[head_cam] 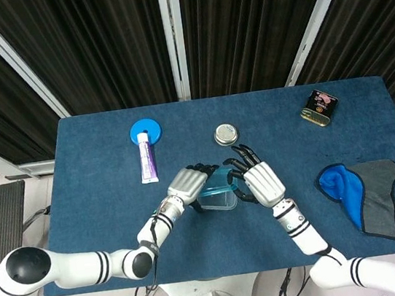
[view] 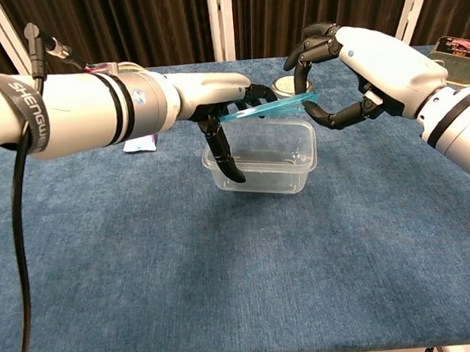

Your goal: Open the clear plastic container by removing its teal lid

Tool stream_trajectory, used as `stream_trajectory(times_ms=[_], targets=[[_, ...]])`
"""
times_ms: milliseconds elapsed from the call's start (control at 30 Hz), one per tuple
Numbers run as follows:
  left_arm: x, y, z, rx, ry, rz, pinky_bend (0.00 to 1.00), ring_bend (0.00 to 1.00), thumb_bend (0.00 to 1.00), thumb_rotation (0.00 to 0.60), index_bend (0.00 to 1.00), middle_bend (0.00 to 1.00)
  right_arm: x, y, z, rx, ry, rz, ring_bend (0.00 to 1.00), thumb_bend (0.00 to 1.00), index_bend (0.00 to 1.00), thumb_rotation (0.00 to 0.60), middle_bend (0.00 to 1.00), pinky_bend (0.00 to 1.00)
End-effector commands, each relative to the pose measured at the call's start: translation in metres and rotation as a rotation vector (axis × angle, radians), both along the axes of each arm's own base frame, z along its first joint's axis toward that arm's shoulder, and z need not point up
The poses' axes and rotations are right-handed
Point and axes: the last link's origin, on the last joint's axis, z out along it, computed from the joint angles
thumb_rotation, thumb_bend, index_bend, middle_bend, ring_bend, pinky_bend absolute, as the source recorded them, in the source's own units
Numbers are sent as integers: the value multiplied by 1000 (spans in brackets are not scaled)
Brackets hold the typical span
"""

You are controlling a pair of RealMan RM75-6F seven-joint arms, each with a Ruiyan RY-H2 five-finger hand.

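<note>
Teal lid (view: pixel 268 107) off, tilted just above clear container (view: pixel 262 159) mid-surface. Right robot hand (view: pixel 349 67) pinches the lid's right edge; left robot hand (view: pixel 216 103) clamps the container's left wall.

A blue disc (head_cam: pixel 145 131) lies at the far left of the blue-covered table (head_cam: pixel 106 227), with a white and purple tube (head_cam: pixel 147 161) resting just below it, one end overlapping the disc. A small round metal tin (head_cam: pixel 226 134) sits near the table's middle. A dark rectangular can (head_cam: pixel 318 107) occupies the far right corner, while a blue and grey cloth (head_cam: pixel 362 195) lies crumpled near the right edge.
</note>
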Motion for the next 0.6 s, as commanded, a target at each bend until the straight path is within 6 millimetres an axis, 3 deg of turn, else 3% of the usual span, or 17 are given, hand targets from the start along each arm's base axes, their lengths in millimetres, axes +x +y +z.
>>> stream_trajectory(times_ms=[33,333,600], targets=[[-2,2,2,3,-7,10,159,50,0,600,54,86,-1,0,2,-5,3,3,0,715,740,600,266,0],[-13,9,14,36,-35,39,90,0,0,600,41,40,-12,4,26,-50,35,23,0,715,742,600,267,0],[-28,10,26,65,-45,54,70,0,0,600,39,26,-33,2,66,-147,61,-2,0,715,742,600,268,0]])
